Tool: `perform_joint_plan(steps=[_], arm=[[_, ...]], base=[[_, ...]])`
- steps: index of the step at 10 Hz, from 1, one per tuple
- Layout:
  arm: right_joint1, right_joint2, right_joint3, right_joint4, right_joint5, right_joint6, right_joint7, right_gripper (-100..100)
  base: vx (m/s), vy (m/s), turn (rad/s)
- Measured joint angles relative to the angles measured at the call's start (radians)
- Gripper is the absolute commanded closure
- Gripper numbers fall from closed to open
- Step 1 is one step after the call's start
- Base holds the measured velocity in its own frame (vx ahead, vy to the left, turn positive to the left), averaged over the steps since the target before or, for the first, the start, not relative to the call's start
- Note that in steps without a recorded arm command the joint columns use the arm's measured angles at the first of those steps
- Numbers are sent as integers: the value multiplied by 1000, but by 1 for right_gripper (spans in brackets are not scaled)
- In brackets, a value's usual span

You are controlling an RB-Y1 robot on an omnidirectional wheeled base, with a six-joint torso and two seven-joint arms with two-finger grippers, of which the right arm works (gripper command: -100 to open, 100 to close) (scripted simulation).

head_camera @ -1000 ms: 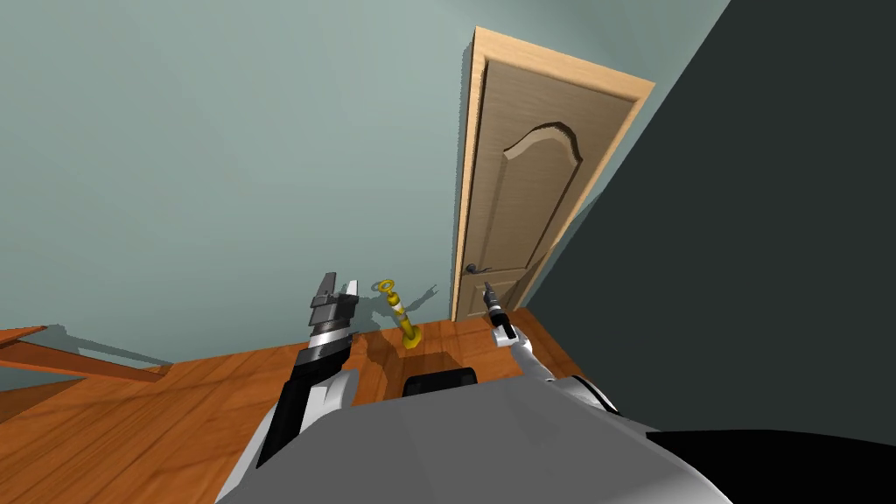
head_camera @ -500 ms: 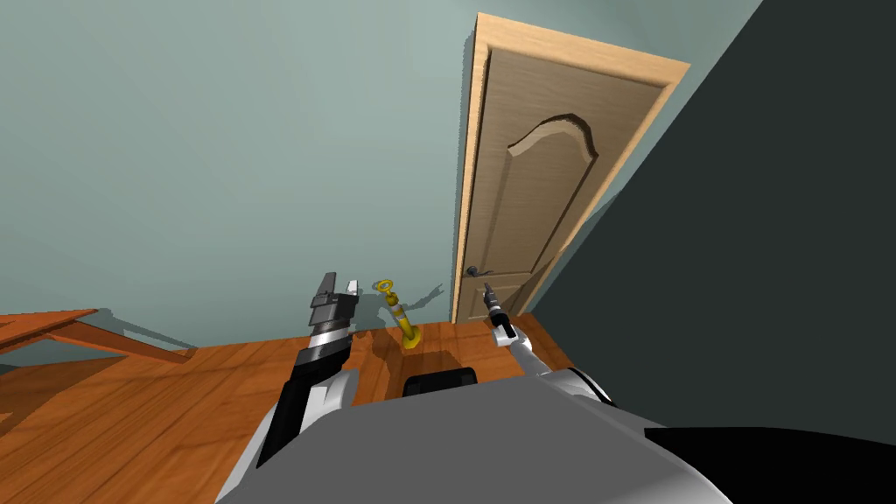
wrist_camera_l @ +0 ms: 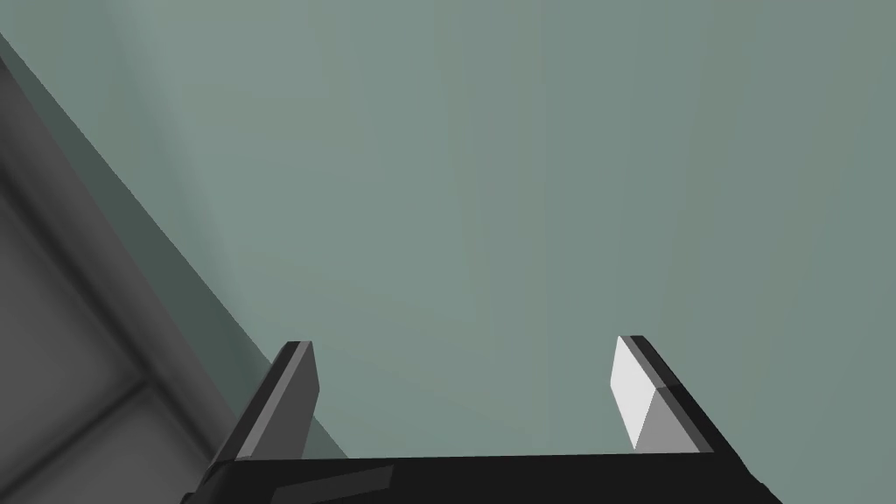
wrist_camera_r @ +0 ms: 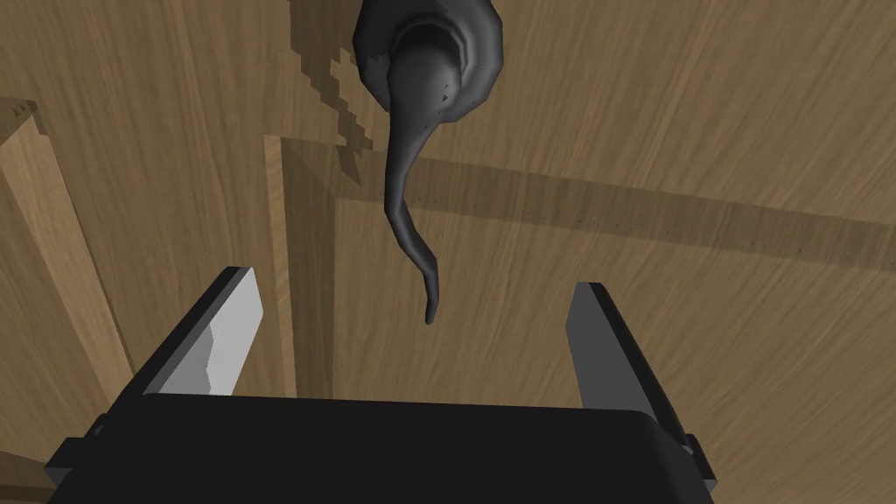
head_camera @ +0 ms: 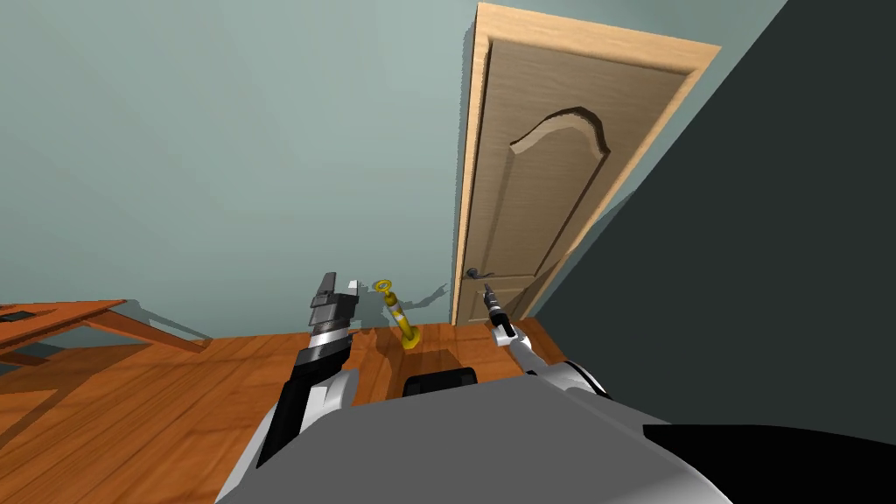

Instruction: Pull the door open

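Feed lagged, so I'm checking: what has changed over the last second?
Only my own view shifted: the door and table slid across the picture. Nothing grasped. The right gripper stays open at the handle, not gripping it; left gripper open; door shut.

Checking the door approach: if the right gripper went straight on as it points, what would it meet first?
Probably the dark lever handle, its tip lined up between the open fingers of the right gripper; the wooden door lies behind. Depth is unclear.
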Motion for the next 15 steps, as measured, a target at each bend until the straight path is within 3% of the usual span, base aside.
perform_joint_plan(steps=[1, 3, 6, 7, 8, 9, 10, 11, 15], arm=[[-1, 0, 0, 3, 0, -1, 0, -100], [-1, -25, -7, 34, -2, -24, -22, -100], [18, -81, -16, 61, -3, -56, -75, -100], [9, -98, -19, 105, -4, -84, -93, -100], [22, -103, -22, 87, -4, -83, -99, -100], [56, -114, -27, 40, -6, -67, -105, -100], [41, -124, -28, 75, -6, -77, -115, -100], [38, -125, -28, 81, -6, -83, -118, 100], [40, -124, -29, 75, -7, -76, -117, 100]], base=[[129, 45, 135], [199, 87, 86], [202, 63, 118], [122, 26, 21], [167, -4, 75], [142, -12, 53], [47, -5, 9], [-5, -1, -6], [-9, -1, 1]])
